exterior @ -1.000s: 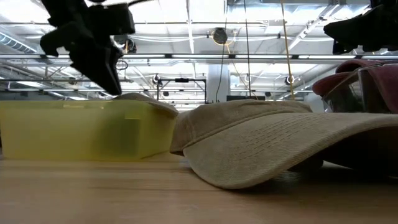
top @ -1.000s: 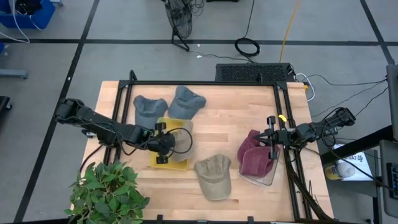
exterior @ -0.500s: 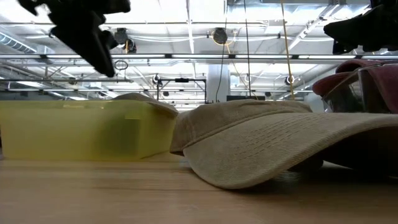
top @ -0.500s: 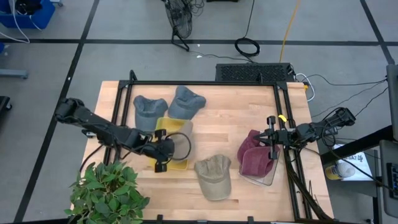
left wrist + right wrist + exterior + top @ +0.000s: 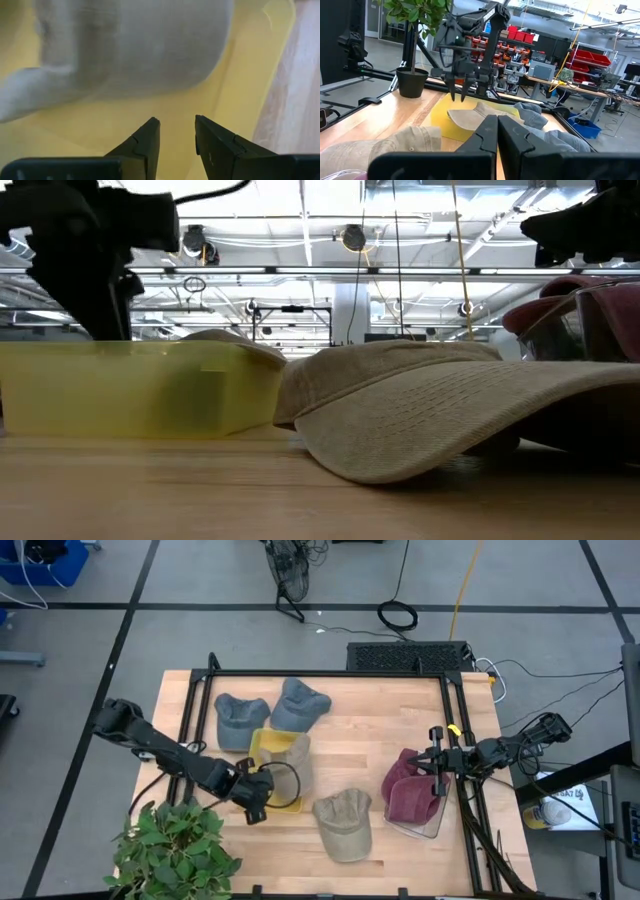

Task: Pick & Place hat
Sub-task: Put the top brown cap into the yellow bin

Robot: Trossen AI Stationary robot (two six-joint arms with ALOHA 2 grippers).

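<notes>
A beige hat (image 5: 292,755) lies in a yellow bin (image 5: 262,743) left of the table's middle. My left gripper (image 5: 252,802) hovers open over the bin's near left corner, pointing steeply down. In the left wrist view its fingers (image 5: 176,122) stand over the bin's yellow floor (image 5: 250,90), short of the hat (image 5: 135,45), with nothing between them. A tan cap (image 5: 345,823) rests brim-down on the wood near the front. A maroon hat (image 5: 405,790) sits in a clear bin (image 5: 425,825) at the right. My right gripper (image 5: 435,765) waits shut above it.
Two grey hats (image 5: 240,715) (image 5: 300,705) lie at the far left of the table. A potted plant (image 5: 175,850) stands at the near left corner, close to my left arm. A black frame (image 5: 330,673) borders the table. Bare wood lies between the tan cap and the far edge.
My left gripper has drawn back from the beige hat toward the table's near edge and a little left, sinking slightly while its wrist rolled. The hat stays in the yellow bin.
</notes>
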